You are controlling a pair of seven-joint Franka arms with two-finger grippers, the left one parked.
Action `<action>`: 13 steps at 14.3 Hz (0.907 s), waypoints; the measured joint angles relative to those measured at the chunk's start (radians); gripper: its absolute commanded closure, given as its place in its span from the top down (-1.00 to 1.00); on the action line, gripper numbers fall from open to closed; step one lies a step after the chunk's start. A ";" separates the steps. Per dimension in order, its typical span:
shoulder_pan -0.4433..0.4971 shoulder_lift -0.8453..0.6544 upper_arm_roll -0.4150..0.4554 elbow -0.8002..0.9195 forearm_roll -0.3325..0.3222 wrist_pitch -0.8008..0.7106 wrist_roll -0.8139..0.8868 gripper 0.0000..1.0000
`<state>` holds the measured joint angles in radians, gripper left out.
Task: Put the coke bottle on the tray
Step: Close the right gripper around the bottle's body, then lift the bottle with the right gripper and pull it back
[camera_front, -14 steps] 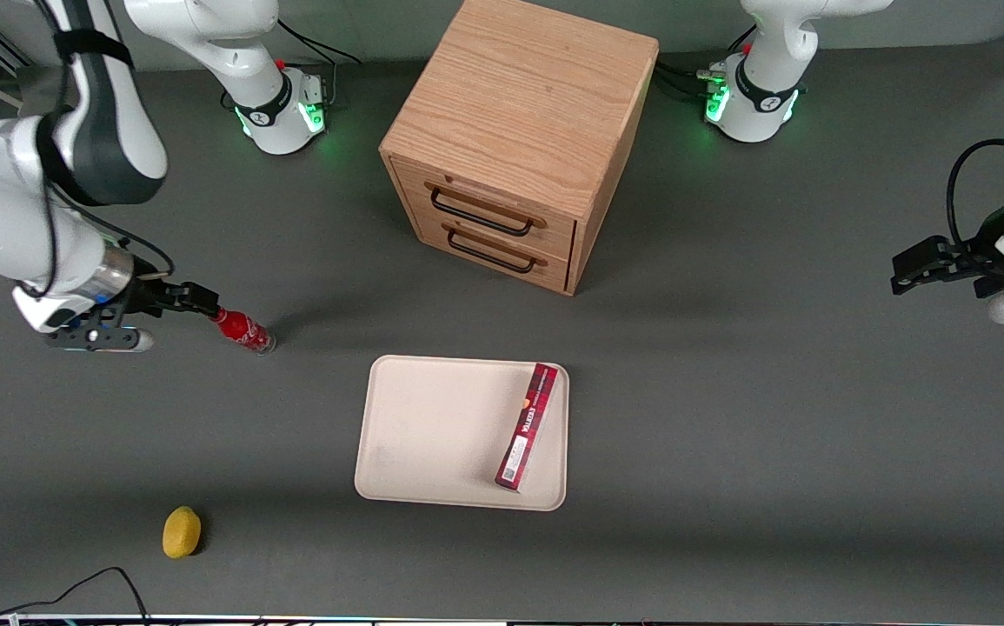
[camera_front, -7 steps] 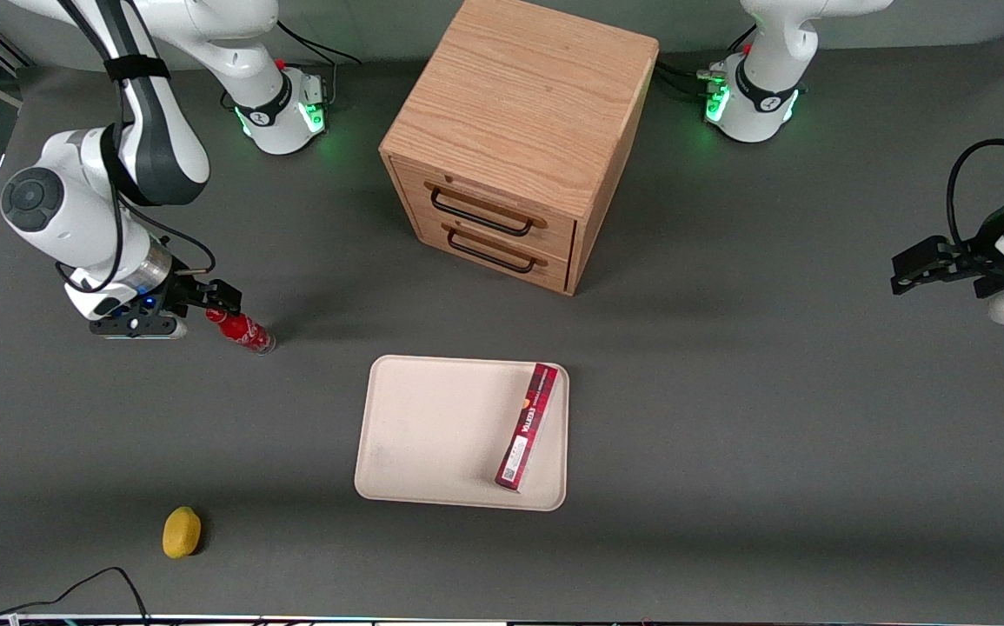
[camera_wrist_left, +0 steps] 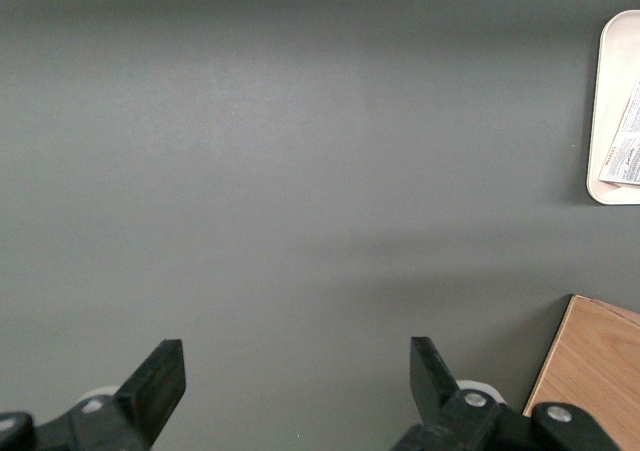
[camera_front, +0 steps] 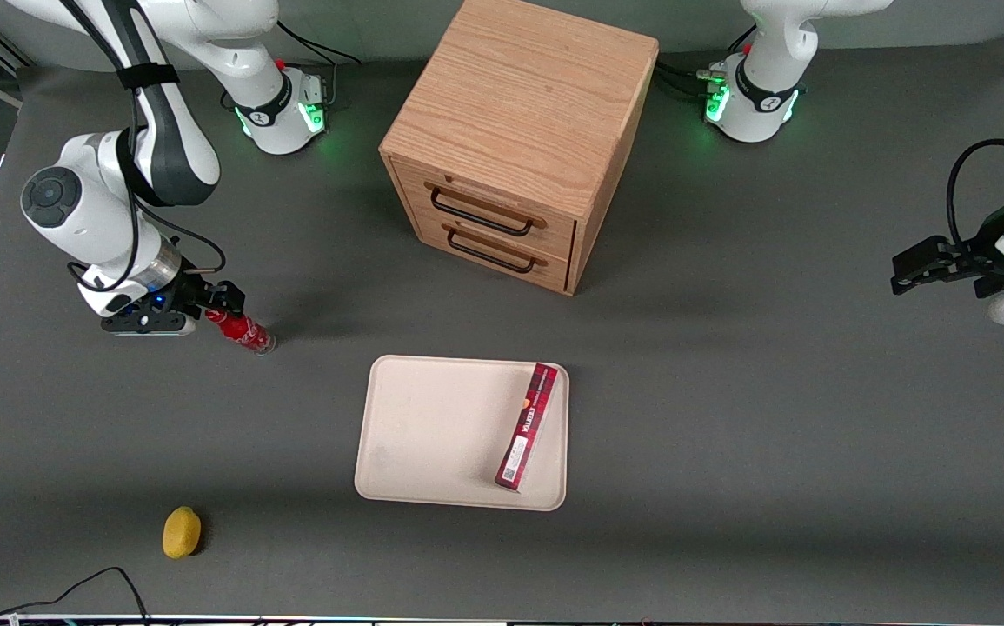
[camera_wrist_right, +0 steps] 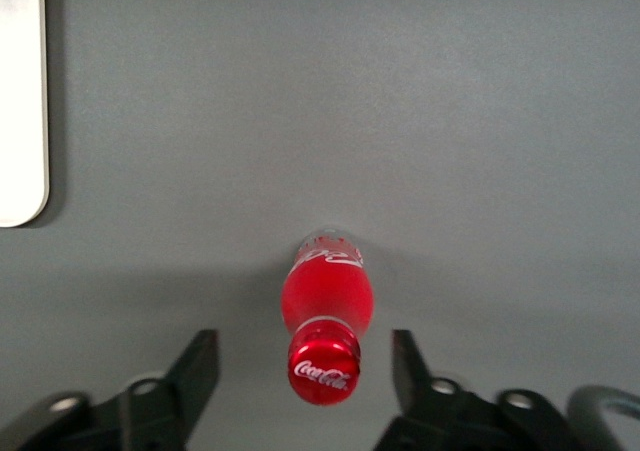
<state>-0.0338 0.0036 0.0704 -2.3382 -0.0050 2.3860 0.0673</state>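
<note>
The coke bottle (camera_front: 243, 331) (camera_wrist_right: 327, 323) stands upright on the grey table toward the working arm's end, red cap up, clear base down. My gripper (camera_front: 222, 301) (camera_wrist_right: 305, 371) hovers just above its cap, open, with one dark finger on each side of the cap and clear gaps to it. The cream-beige tray (camera_front: 432, 435) lies flat near the middle of the table, nearer the front camera than the bottle; a corner of the tray (camera_wrist_right: 20, 101) shows in the right wrist view.
A long dark-red box (camera_front: 528, 426) lies on the tray along its edge. A wooden two-drawer cabinet (camera_front: 519, 139) stands farther from the camera than the tray. A yellow fruit (camera_front: 181, 532) lies near the table's front edge.
The arm has come down toward the bottle, bringing the gripper from higher up to just above the cap. The bottle has not moved.
</note>
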 measured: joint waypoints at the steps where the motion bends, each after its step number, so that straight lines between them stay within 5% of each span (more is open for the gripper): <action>1: -0.005 0.000 0.000 -0.004 0.000 0.003 -0.010 -0.96; 8: -0.017 -0.011 -0.001 -0.018 0.000 -0.002 -0.026 -1.00; 13: -0.017 -0.091 -0.013 0.148 -0.001 -0.341 -0.026 -1.00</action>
<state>-0.0513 -0.0875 0.0578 -2.1901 -0.0056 2.0454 0.0411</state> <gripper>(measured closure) 0.687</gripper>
